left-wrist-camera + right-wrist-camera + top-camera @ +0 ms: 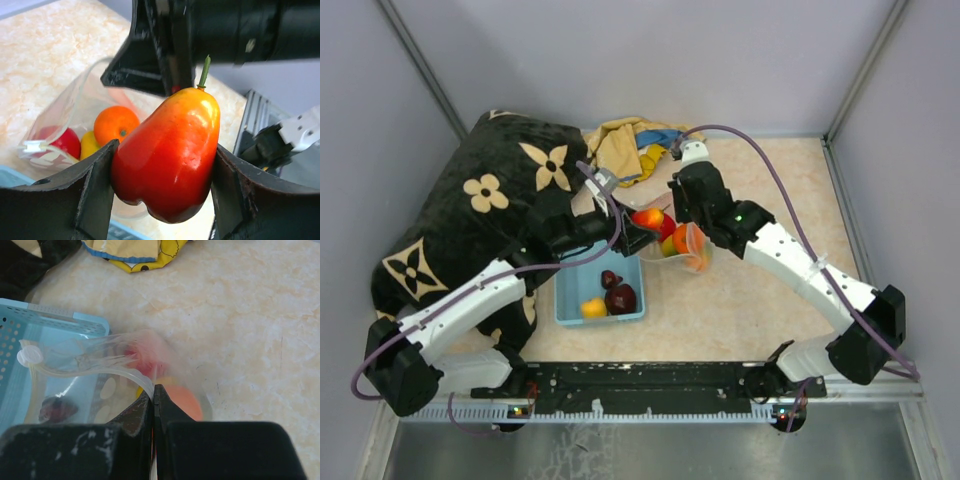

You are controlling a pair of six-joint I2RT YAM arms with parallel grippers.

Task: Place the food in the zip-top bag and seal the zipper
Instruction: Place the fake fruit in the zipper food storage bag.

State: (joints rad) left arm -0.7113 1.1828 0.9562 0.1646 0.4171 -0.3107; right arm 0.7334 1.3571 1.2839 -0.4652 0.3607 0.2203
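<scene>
Left fingers (97,185) clamp a red-orange fruit (167,150) at 10 o'clock of the part-filled zip-top bag (701,262), right fingers (154,405) pinch its unsealed zipper (90,371) — three fruits (620,298) lie in the basket (563,300).

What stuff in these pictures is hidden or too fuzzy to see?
Top view: the bag's mouth, covered by the left hand and right hand.
Left wrist view: the bag's bottom, behind the held red-orange fruit.
Right wrist view: fruits inside the bag, blurred by crinkly plastic; the blue basket, cut off at the left edge.
</scene>
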